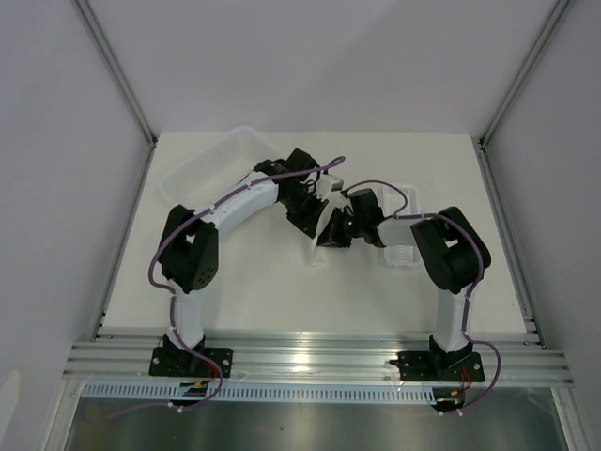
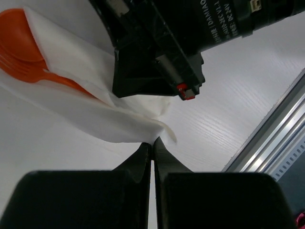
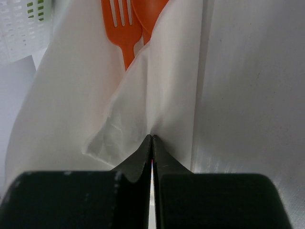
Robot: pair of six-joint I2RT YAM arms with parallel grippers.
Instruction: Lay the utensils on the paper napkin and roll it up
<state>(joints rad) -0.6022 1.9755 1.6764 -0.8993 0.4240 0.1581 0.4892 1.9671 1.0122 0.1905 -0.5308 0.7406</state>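
Note:
The white paper napkin (image 3: 71,95) lies mid-table, partly folded over the orange fork (image 3: 123,28) and spoon (image 3: 151,14). It also shows in the left wrist view (image 2: 95,114), where the orange spoon (image 2: 24,47) pokes out at upper left. My right gripper (image 3: 152,137) is shut on a fold of the napkin. My left gripper (image 2: 153,141) is shut on another edge of the napkin. In the top view both grippers, left (image 1: 315,202) and right (image 1: 336,230), meet over the napkin (image 1: 319,249), which they mostly hide.
A large translucent bin (image 1: 211,164) stands at the back left. A ribbed white tray (image 1: 402,235) lies by the right arm. The metal rail (image 2: 271,138) runs along the table's near edge.

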